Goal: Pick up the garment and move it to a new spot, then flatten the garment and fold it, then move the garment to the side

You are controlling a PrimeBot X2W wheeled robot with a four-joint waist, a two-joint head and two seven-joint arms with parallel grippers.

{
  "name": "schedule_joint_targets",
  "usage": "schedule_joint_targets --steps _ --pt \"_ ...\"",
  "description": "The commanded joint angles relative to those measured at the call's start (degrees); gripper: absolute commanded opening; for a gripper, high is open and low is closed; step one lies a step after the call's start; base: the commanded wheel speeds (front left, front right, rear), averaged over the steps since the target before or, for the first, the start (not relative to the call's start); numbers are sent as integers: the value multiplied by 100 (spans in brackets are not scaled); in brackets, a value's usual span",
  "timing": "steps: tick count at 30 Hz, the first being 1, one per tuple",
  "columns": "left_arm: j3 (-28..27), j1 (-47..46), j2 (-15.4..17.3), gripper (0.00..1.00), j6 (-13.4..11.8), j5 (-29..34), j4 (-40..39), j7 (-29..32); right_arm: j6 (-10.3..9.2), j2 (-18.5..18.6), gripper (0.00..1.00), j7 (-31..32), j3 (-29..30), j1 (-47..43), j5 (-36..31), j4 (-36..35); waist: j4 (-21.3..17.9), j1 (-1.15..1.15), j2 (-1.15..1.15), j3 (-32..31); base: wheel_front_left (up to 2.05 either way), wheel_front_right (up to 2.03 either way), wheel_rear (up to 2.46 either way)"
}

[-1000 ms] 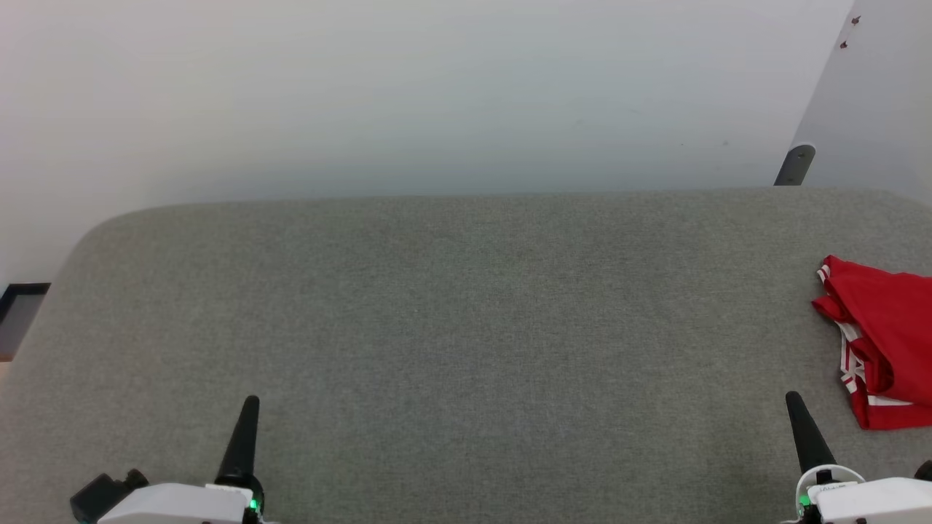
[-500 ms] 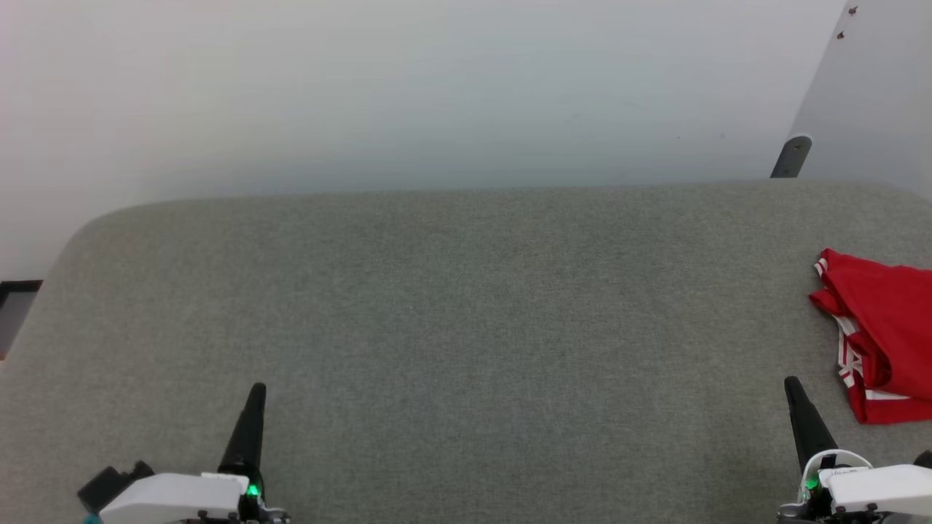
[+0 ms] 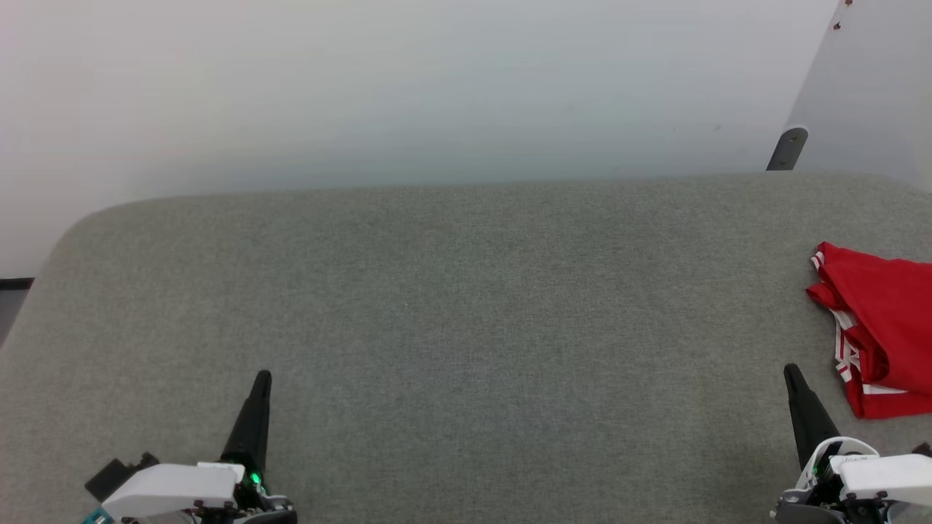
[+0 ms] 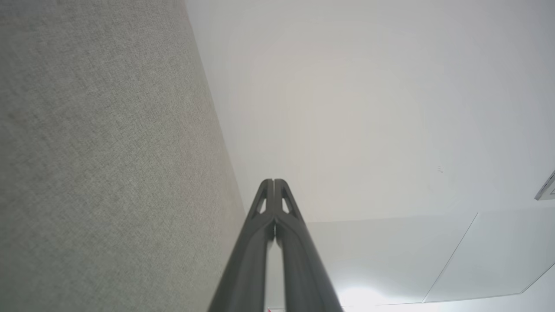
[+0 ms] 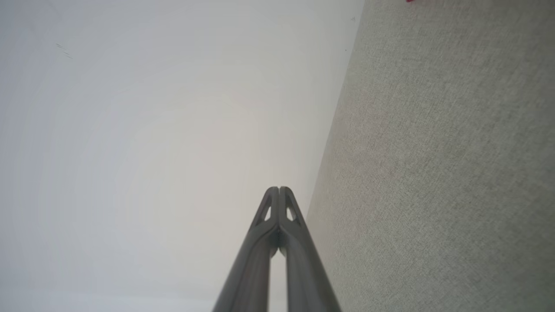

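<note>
The garment [image 3: 877, 320], a red jersey-style T-shirt with white panels and red-and-white striped trim, lies in a loose, layered bundle at the right side of a broad grey woven-fabric surface [image 3: 466, 291], and the right edge of the head view cuts it off. Its striped edges face left and its near hem shows a white band. The left gripper [image 3: 263, 375] sits over the near left part of the surface, white housing low and its two long dark fingers pressed together into a single point aimed at the far side, with nothing between them. The right gripper [image 3: 788, 369] mirrors it at the near right, fingers likewise clenched on nothing. It is just left of the garment's near corner, with a strip of grey fabric between them. Each wrist view shows its pair of fingertips meeting flush. Beyond the surface's rounded far edge rises a plain white wall [image 3: 378, 87], and a small dark grey bracket [image 3: 788, 148] stands at the far right.
</note>
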State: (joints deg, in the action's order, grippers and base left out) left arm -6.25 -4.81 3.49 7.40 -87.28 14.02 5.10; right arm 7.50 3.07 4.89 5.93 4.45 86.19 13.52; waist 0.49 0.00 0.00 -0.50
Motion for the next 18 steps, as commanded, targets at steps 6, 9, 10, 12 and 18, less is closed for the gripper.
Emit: schedule_joint_targets --steps 6,9,10,12,18 --pt "-30 -113 -36 0 15 -259 -1 85 -2 5 0 82 31 142 326 21 -20 0 0 28 0 0 0" --pt "-34 -141 -51 0 15 -362 1 109 -2 3 0 118 37 170 461 37 -31 0 0 42 0 0 0" --pt "-35 -149 -55 0 16 -399 2 125 -2 3 0 122 39 181 508 40 -34 0 0 46 0 0 0" --pt "-38 -161 -63 0 16 -472 4 144 -2 2 0 143 42 203 567 48 -41 0 0 56 0 0 0" --pt "-40 -176 -69 0 16 -519 6 161 -1 0 0 169 45 196 650 55 -49 0 0 68 0 0 0"
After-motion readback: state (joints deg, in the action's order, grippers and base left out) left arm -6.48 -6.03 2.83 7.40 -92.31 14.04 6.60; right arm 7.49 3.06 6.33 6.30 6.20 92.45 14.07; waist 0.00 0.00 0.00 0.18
